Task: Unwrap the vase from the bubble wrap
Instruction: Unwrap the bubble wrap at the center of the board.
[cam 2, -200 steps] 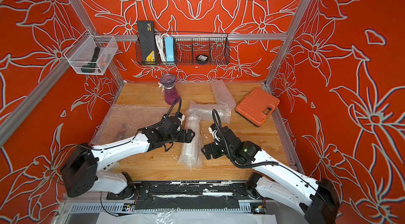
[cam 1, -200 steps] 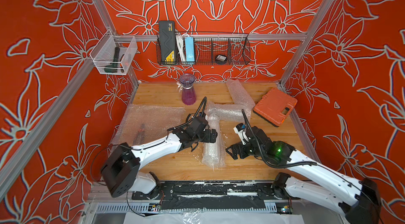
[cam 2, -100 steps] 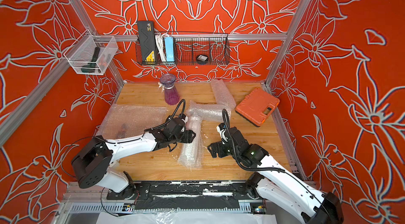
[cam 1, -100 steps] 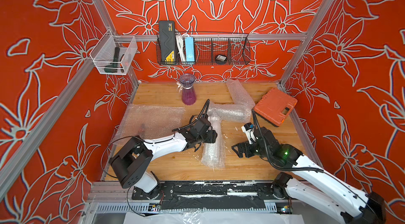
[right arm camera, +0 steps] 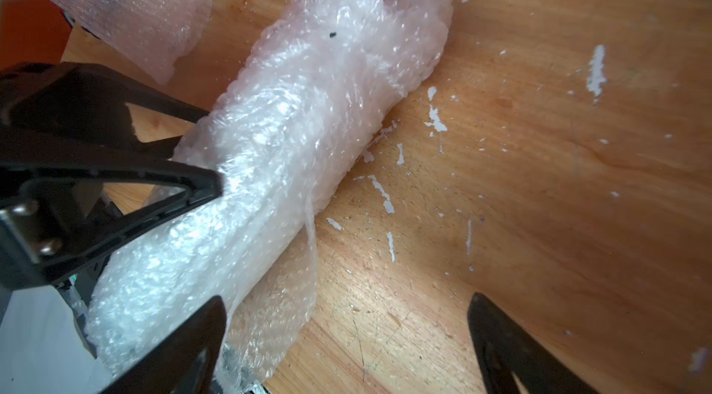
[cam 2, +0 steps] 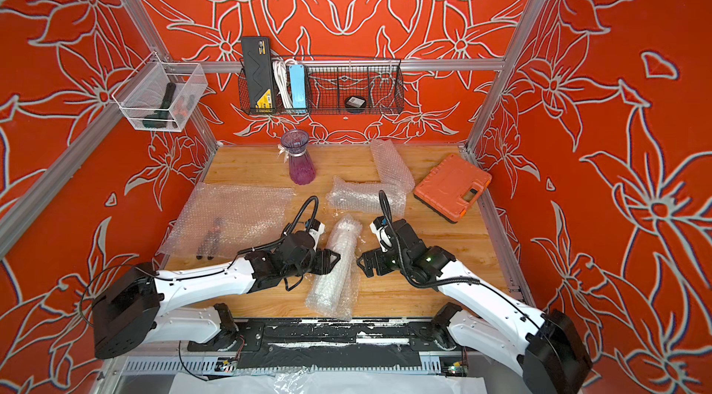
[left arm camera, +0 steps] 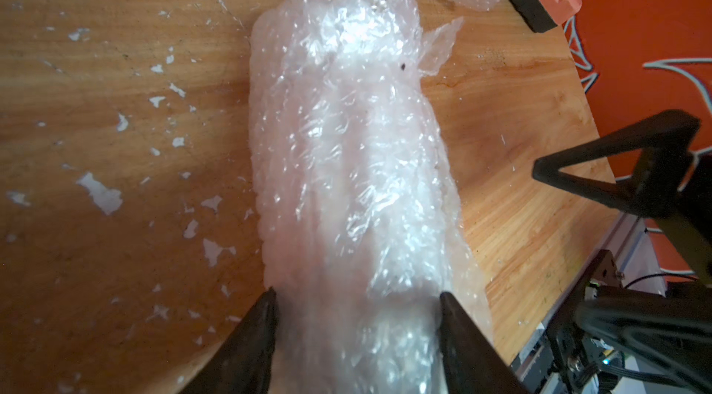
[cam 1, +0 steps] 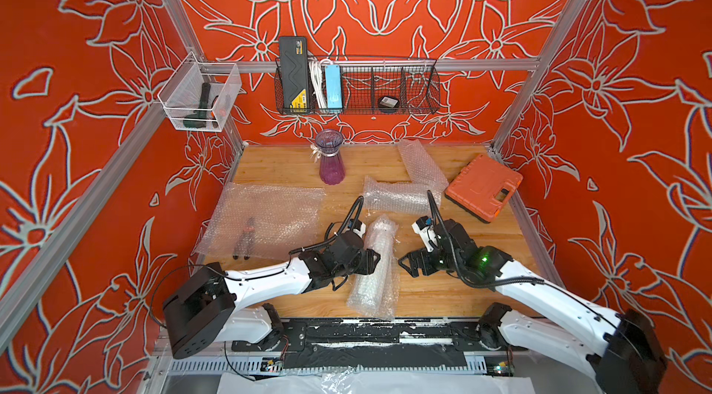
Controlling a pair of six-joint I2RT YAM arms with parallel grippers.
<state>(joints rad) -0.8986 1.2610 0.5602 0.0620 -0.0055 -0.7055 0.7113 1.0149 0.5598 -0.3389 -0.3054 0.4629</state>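
Reader: Item at centre front of the pale wooden bench (cam 1: pixel 431 295)?
Legend: Clear, crinkly roll of bubble wrap (cam 1: pixel 375 257), lying lengthwise, one end toward the front edge, the other toward the back; what it encloses cannot be made out.
Reader: And the left end effector (left arm camera: pixel 356 295)?
Legend: Clamped across the roll near its middle; in the left wrist view each black fingertip (left arm camera: pixel 254 334) presses one side of the wrap.
Reader: The right end effector (cam 1: pixel 405 267)?
Legend: Jaws wide apart, holding nothing, just beside the roll on its other side, over bare wood; one finger (right arm camera: pixel 181 346) stands next to a loose flap of the wrap.
Reader: Elsewhere on the bench?
Legend: Purple glass vase (cam 1: pixel 330 157), upright and unwrapped at the back; a flat sheet of bubble wrap (cam 1: pixel 277 207) at the left; an orange plastic case (cam 1: pixel 483 188) at the right.
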